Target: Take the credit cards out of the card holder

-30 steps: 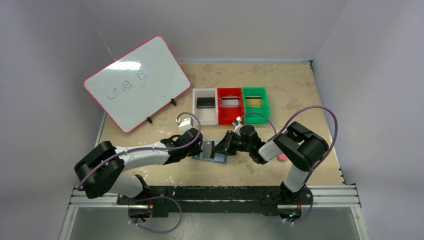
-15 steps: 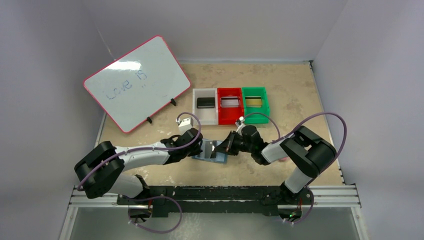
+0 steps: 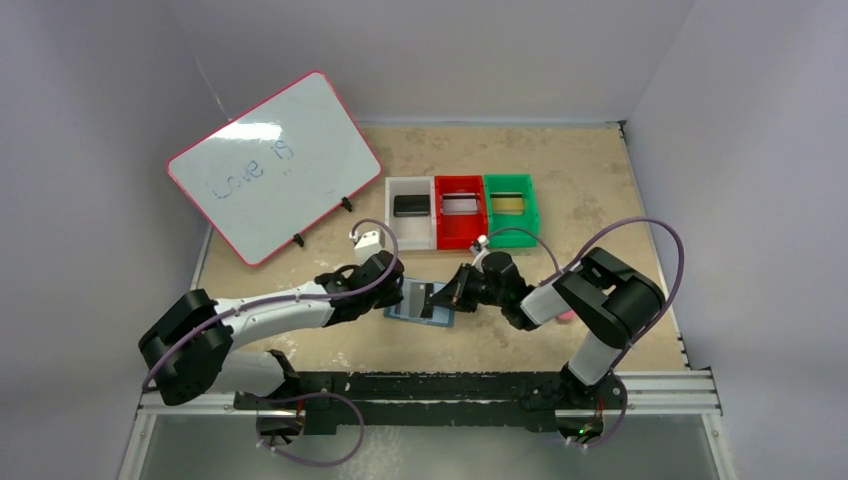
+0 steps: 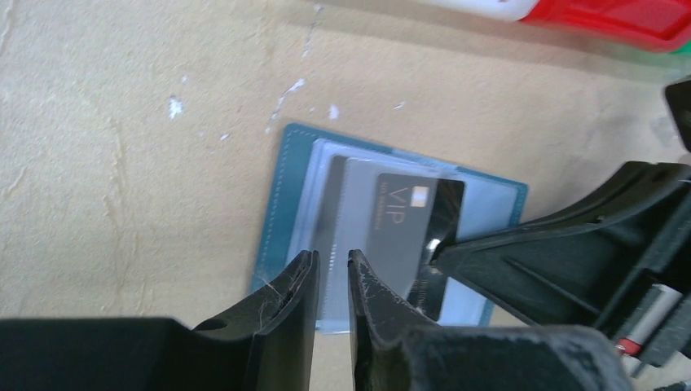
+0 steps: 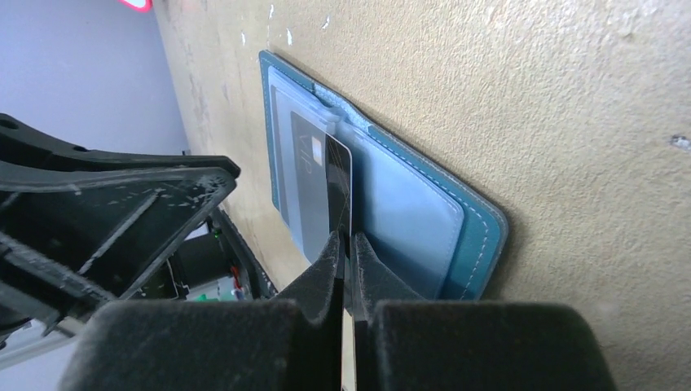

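Three cards binned: black card (image 3: pixel 410 205) in the white bin (image 3: pixel 410 236), silvery card (image 3: pixel 461 204) in the red bin (image 3: pixel 458 237), gold card (image 3: pixel 509 202) in the green bin (image 3: pixel 512 230), so I'd say this is the last one.
Step in hand: pulling the dark VIP card (image 4: pixel 407 228) out of the card holder (image 4: pixel 285 212).
Holder spot: lying open and flat on the table (image 3: pixel 560 170), near the front edge, right between the two arms.
Right gripper (image 5: pixel 346 240): clamped tight on the card's edge, which it has tipped up a bit off the pocket.
Left gripper (image 4: pixel 330 265): only a narrow slit between the fingers, nothing in it that I can see. It hangs over the holder's near-left edge; can't tell if it's actually pressing down.
Holder axis: long side runs left-right across the table, slightly skewed, pockets facing up.
Card axis: looks like its long side runs parallel to the fold, so across the holder's length. It sits in the clear left pocket and pokes out over the fold toward the right half.
Next move: my guess is a low, straight slide toward the right arm's side, in line with the pocket mouth, then off to a bin. The left fingers probably need to pin the holder, or the whole thing just drags along with the card.
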Robot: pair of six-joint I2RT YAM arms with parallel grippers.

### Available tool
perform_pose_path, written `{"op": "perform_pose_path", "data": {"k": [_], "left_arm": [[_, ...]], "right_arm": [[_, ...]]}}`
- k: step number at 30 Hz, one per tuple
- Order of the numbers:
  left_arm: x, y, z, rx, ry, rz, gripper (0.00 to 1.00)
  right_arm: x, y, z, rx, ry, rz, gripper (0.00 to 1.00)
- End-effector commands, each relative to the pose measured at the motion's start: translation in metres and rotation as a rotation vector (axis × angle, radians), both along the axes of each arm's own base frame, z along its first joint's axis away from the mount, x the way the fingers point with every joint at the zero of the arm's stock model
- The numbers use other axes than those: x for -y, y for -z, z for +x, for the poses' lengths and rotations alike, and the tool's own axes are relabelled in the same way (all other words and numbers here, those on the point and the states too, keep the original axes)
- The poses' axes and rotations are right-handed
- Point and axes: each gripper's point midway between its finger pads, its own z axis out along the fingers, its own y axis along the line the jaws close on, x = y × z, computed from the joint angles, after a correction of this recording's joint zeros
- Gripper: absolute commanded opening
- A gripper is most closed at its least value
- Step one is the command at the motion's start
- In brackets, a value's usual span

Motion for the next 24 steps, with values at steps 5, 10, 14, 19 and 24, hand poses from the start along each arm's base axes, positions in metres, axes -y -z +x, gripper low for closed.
{"op": "perform_pose_path", "data": {"k": [5,10,14,19,24], "left_arm": [[0.047,-0.011,-0.004,-0.016,0.202,-0.116,0.18],[0.022,0.019,-0.011,-0.057,0.155,-0.011,0.13],[0.017,0.026,-0.014,-0.066,0.181,0.026,0.10],[0.006,0.037,-0.018,-0.082,0.204,0.103,0.07],[-0.002,0.044,-0.021,-0.099,0.187,0.123,0.06]], "right_arm": [[0.011,0.012,0.005,-0.008,0.051,-0.068,0.00],[0.010,0.012,0.007,-0.004,0.046,-0.068,0.00],[0.011,0.010,0.006,-0.005,0.057,-0.060,0.00],[0.008,-0.003,0.009,0.022,0.068,-0.015,0.16],[0.002,-0.014,0.012,0.049,0.069,0.041,0.19]]}}
